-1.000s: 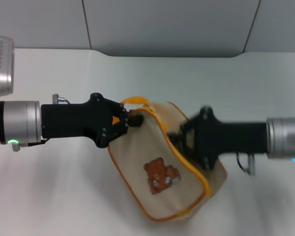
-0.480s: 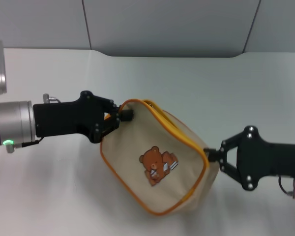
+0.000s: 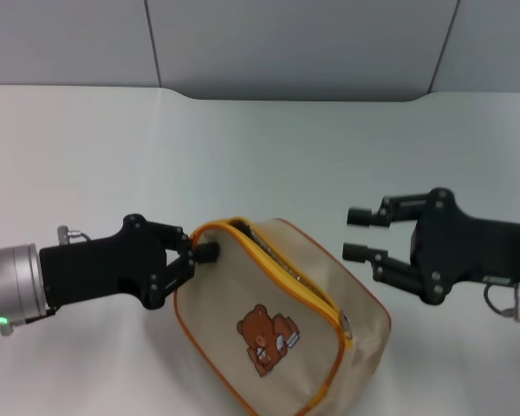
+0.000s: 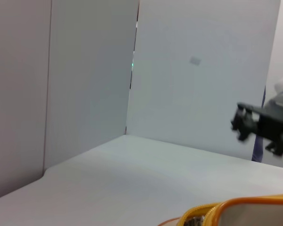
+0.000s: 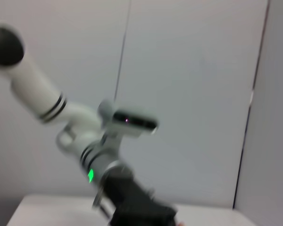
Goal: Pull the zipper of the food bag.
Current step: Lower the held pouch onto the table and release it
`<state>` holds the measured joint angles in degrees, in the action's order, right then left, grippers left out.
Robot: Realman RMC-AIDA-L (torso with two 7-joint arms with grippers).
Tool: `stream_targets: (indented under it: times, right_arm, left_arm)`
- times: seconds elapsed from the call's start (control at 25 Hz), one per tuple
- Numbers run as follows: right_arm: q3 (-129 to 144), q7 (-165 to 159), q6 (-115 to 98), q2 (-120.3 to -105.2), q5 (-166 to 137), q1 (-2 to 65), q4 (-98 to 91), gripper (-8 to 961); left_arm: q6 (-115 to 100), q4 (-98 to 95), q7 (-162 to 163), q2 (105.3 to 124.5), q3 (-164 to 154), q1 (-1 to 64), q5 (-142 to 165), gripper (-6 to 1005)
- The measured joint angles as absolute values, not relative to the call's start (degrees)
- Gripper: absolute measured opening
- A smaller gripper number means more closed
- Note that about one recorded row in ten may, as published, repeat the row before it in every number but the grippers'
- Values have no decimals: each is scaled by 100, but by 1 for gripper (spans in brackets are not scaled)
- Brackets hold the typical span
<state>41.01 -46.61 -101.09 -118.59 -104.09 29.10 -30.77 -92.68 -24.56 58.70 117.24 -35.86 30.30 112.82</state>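
On the white tabletop (image 3: 269, 156) lies the food bag (image 3: 277, 325), my left gripper (image 3: 199, 253) clamped on its far-left corner, the zipper (image 3: 290, 273) running slantwise toward my right gripper (image 3: 357, 234), whose jaws hang apart just beside the pull tab (image 3: 347, 326).

Head cam looks down on table (image 3: 269, 147); wrist cams sit low, face each other, each seeing opposite arm.
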Motion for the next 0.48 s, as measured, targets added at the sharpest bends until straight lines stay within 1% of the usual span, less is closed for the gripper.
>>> stream_targets:
  times: [0.16, 0.32, 0.48]
  right_arm:
    - [4097, -4789, -10221, -11778, -10194, 2976, -2952, 244]
    - [3984, -4906, -10184, -11773, -10175, 3025, -2911, 400]
    - [3951, -4920, -10136, -11771, -10173, 3035, -2892, 559]
  left_arm:
    - [-9223, -2248, 5516, 11746, -3542, 2902, 11223, 53]
    - [-9140, -2224, 5492, 11811, -3306, 2785, 11130, 52]
    - [-9141, -2223, 5479, 11823, -3114, 2709, 11120, 50]
